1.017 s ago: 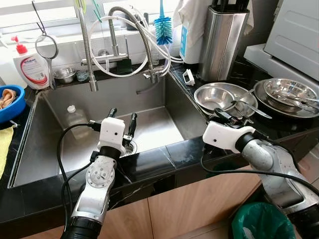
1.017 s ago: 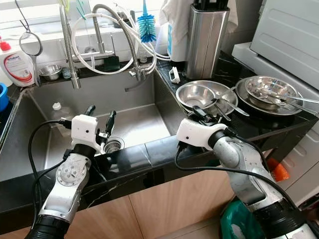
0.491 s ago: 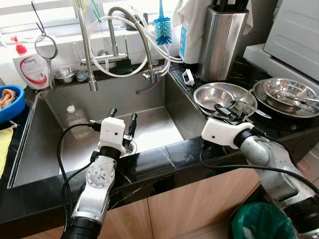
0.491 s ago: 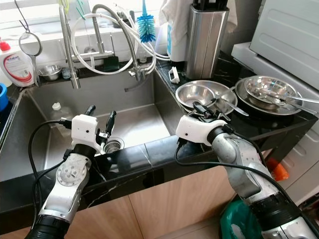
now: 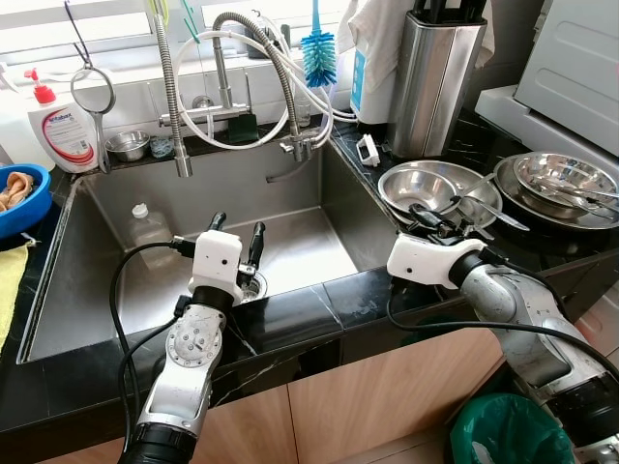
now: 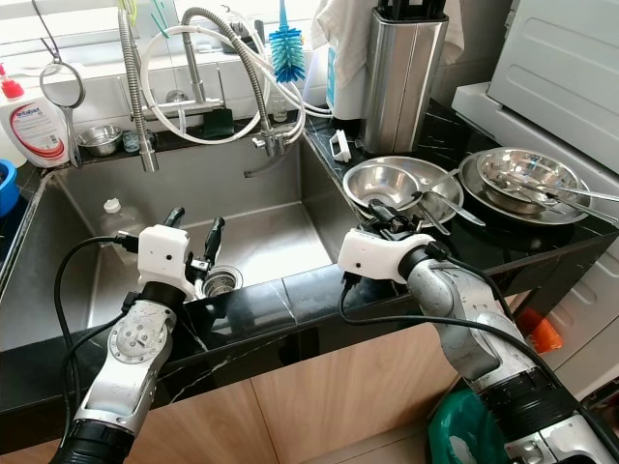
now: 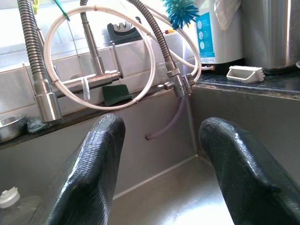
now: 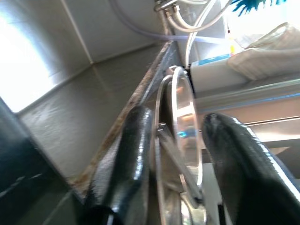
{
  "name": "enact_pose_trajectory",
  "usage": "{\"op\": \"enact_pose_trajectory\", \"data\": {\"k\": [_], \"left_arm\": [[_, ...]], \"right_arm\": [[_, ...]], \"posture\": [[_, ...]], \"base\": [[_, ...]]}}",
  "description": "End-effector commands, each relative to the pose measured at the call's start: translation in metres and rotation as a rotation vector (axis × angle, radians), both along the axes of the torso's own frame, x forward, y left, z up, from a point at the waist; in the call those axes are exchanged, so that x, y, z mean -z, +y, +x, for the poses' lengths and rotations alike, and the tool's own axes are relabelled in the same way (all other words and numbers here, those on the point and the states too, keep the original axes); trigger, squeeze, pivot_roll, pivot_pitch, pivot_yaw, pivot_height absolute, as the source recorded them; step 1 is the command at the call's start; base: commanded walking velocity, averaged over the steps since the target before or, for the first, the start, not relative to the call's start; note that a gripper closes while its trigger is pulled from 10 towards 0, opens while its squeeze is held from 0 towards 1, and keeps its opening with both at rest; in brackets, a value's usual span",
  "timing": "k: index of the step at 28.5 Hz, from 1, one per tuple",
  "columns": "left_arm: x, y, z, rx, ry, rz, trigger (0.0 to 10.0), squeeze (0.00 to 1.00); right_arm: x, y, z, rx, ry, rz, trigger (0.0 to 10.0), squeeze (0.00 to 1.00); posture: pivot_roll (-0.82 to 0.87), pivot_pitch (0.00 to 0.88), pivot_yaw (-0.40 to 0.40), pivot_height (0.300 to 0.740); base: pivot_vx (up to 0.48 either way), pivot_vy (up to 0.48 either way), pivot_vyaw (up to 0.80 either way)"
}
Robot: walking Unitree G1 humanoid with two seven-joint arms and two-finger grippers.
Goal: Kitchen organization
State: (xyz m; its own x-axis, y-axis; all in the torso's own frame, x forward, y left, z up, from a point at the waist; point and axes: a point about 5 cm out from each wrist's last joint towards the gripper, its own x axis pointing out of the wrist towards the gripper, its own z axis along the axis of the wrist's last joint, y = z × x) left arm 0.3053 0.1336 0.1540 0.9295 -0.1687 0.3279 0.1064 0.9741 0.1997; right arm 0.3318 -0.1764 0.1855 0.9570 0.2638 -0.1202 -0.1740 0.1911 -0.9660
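Steel bowl (image 5: 432,187) rim sits between the released right end effector's (image 5: 432,218) fingers.

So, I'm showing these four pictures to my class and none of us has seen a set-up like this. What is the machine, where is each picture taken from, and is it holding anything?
It is a humanoid robot with two silver arms, each ending in a gripper of two long black fingers. The two wide pictures come from cameras in its head, looking down at a kitchen worktop. The two close-ups come from cameras on its wrists, looking along the fingers.

The left gripper hangs open over the stainless steel sink, holding nothing. The right gripper is open at the near rim of a round steel bowl on the black counter, with its fingers either side of the rim. It has not closed.

Further right lies a steel plate with cutlery. Behind the sink are a coiled steel tap, a blue bottle brush and a white soap bottle with a red pump.
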Motion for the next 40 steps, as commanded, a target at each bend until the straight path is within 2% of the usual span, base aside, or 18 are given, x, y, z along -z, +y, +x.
{"op": "enact_pose_trajectory", "data": {"k": [1,25,29,31,32,34,35,40], "left_arm": [[0.000,0.004,0.000,-0.015,0.007,0.007,10.0,0.00],[0.002,0.004,-0.001,-0.015,0.014,0.006,10.0,0.00],[0.002,0.004,-0.001,-0.018,0.012,0.004,10.0,0.00],[0.002,0.004,-0.001,-0.018,0.012,0.004,10.0,0.00],[0.002,0.003,0.000,-0.017,0.012,0.002,10.0,0.00],[0.002,0.003,0.000,-0.017,0.012,0.002,10.0,0.00],[0.002,0.003,0.000,-0.016,0.012,-0.001,10.0,0.00],[0.002,0.002,0.000,-0.017,0.012,-0.004,10.0,0.00]], "right_arm": [[-0.005,0.002,0.003,-0.012,-0.016,-0.005,0.0,0.00],[-0.002,0.004,0.003,-0.027,-0.014,-0.012,0.0,0.00],[-0.005,0.006,0.003,-0.052,-0.038,-0.080,0.0,0.00],[-0.005,0.006,0.003,-0.052,-0.038,-0.080,0.0,0.00],[-0.010,0.006,0.004,-0.068,-0.063,-0.140,0.0,0.00],[-0.010,0.006,0.004,-0.068,-0.063,-0.140,0.0,0.00],[-0.014,0.005,0.005,-0.085,-0.078,-0.187,0.0,0.00],[-0.016,0.005,0.006,-0.116,-0.082,-0.230,0.0,0.00]], "posture": [[-0.10,0.000,0.040,0.740],[-0.10,0.000,0.038,0.740],[-0.10,0.000,0.037,0.740],[-0.10,0.000,0.037,0.740],[-0.11,0.000,0.037,0.740],[-0.11,0.000,0.037,0.740],[-0.11,0.000,0.035,0.740],[-0.11,0.000,0.033,0.740]], "base": [[0.000,0.000,0.00],[0.000,0.000,0.00],[0.000,0.000,0.00],[0.000,0.000,0.00],[0.000,0.000,0.00],[0.000,0.000,0.00],[0.000,0.000,0.00],[0.000,0.000,0.00]]}}
